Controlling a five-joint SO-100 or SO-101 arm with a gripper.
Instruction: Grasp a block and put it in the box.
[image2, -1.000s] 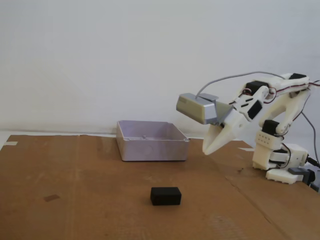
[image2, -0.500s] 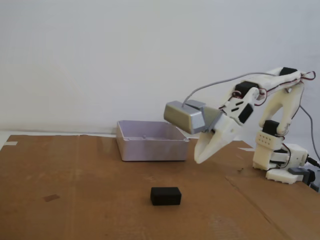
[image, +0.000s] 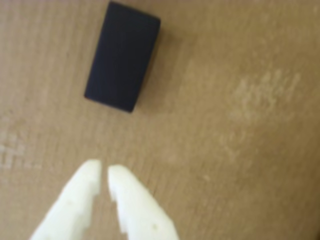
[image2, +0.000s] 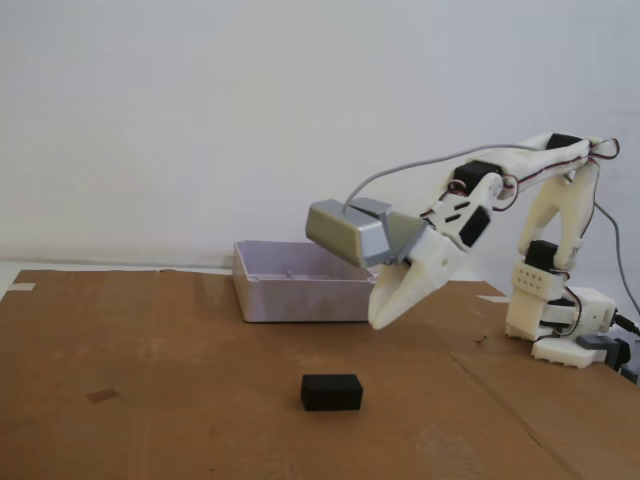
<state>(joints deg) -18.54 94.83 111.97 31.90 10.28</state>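
Wrist view: my white two-finger gripper (image: 104, 170) hangs nearly closed, empty, short of the small matte black rectangular block (image: 123, 56) near the cardboard sheet's (image2: 150, 400) front edge. I should spread the fingers, then straddle its long sides.

White arm (image2: 545, 215), grey camera housing (image2: 345, 232).

Makeshift hobby bench — cardboard sheet (image2: 150, 350), bare white wall (image2: 200, 120)
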